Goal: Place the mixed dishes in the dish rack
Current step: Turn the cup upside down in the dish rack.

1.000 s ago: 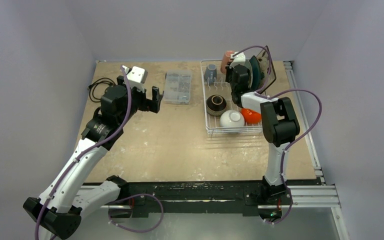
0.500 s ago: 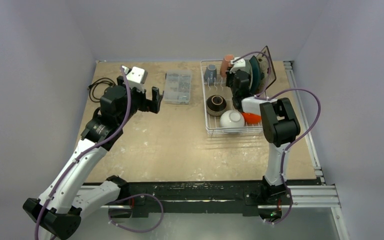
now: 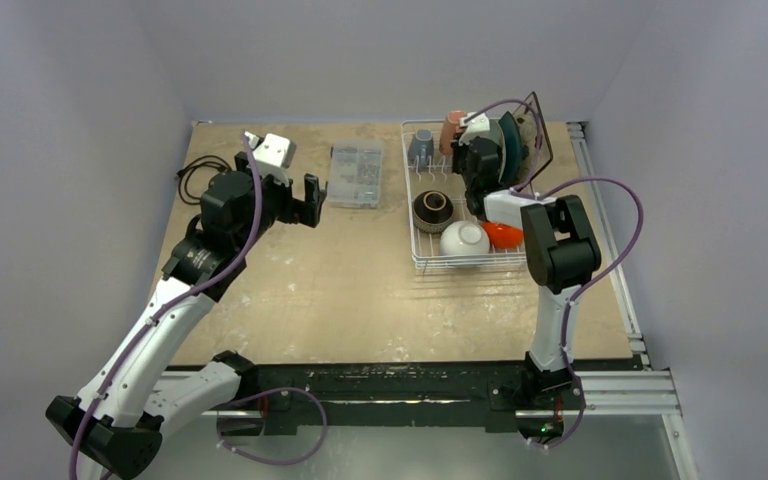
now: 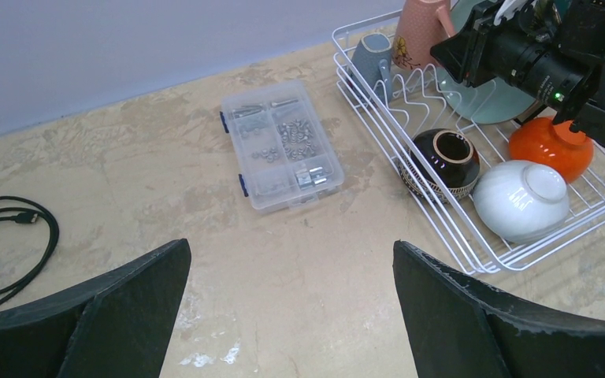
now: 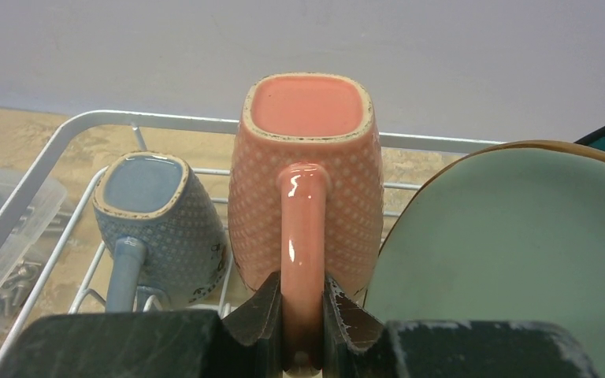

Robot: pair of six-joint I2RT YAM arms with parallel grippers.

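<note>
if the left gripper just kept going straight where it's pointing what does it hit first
Most likely the clear compartment box, which lies ahead of the open left gripper. If the gripper slopes down steeply, it would meet the bare table just short of the box first.

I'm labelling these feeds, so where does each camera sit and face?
Top: above and behind, facing down at the table; left arm and right arm show.
Left wrist: faces parts box and rack; open left pincer below.
Right wrist: faces pink mug, right pincer clamping its handle.
All three share that mug.
</note>
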